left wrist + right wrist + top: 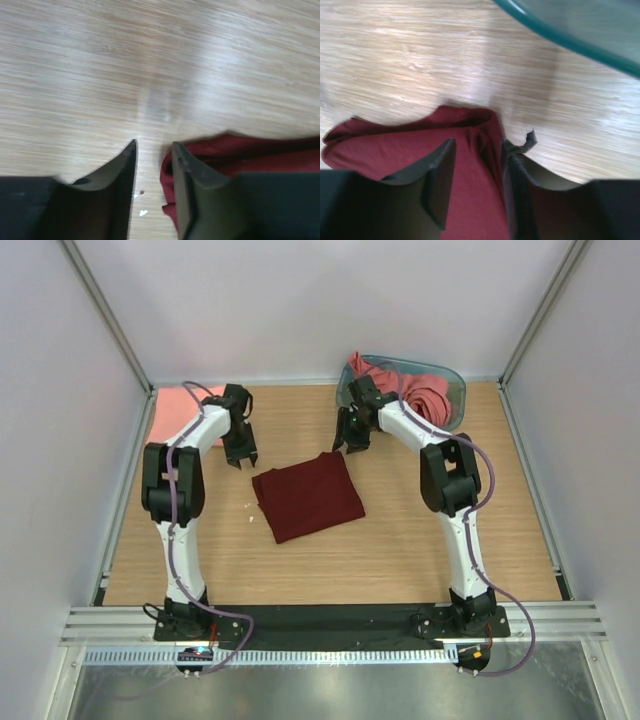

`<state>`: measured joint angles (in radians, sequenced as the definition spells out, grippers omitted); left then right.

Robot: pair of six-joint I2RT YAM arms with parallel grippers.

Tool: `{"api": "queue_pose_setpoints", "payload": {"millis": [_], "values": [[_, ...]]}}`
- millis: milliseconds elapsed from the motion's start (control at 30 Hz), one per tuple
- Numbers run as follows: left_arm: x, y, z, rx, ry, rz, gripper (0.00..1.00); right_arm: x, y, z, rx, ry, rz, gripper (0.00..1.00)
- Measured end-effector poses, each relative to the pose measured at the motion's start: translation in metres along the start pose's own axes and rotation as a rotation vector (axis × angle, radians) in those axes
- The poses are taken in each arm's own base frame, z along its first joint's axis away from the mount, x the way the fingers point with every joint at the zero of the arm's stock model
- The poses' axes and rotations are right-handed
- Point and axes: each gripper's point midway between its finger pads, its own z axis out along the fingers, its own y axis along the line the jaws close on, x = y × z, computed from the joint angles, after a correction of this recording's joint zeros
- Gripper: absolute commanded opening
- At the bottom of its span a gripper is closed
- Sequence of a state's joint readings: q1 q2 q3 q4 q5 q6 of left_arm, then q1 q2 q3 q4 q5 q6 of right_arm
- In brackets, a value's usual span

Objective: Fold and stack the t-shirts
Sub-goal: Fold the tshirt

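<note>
Pink t-shirt (pixel 172 412): folded flat on the desk (pixel 400 540); far left of the maroon t-shirt (pixel 307 496), by the wall
Left pincer (pixel 246 459): just off the maroon t-shirt's far-left corner; jaws narrowly apart, nothing between
Maroon t-shirt: folded rectangle, mid-desk
Right pincer (pixel 349 449): over the maroon t-shirt's far-right corner; jaws partly apart, gripping nothing
Basket (pixel 452 412): far right of the maroon t-shirt; crumpled pink t-shirts (pixel 420 395) inside

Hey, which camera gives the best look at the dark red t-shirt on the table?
The top external view: the whole folded maroon t-shirt lies there unobstructed. The left wrist view catches only a blurred edge of it; the right wrist view shows one end up close.
</note>
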<state>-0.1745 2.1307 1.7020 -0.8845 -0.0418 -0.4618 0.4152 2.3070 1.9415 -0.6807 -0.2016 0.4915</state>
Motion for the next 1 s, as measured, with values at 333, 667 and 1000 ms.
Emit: {"api": "queue_pose_setpoints", "payload": {"millis": [333,667,1000], "values": [[0.004,-0.03,-0.089,0.222,-0.119,-0.021,0.22,0.003,-0.007,-0.03,0.104,0.039,-0.073,0.58],[0.066,-0.052,-0.03,0.278,0.095,-0.052,0.07,0.071,0.034,-0.035,-0.046,0.196,-0.089,0.06],[0.057,-0.023,0.004,0.196,0.14,-0.106,0.07,0.121,-0.004,-0.021,-0.011,0.328,-0.006,0.03]]}}
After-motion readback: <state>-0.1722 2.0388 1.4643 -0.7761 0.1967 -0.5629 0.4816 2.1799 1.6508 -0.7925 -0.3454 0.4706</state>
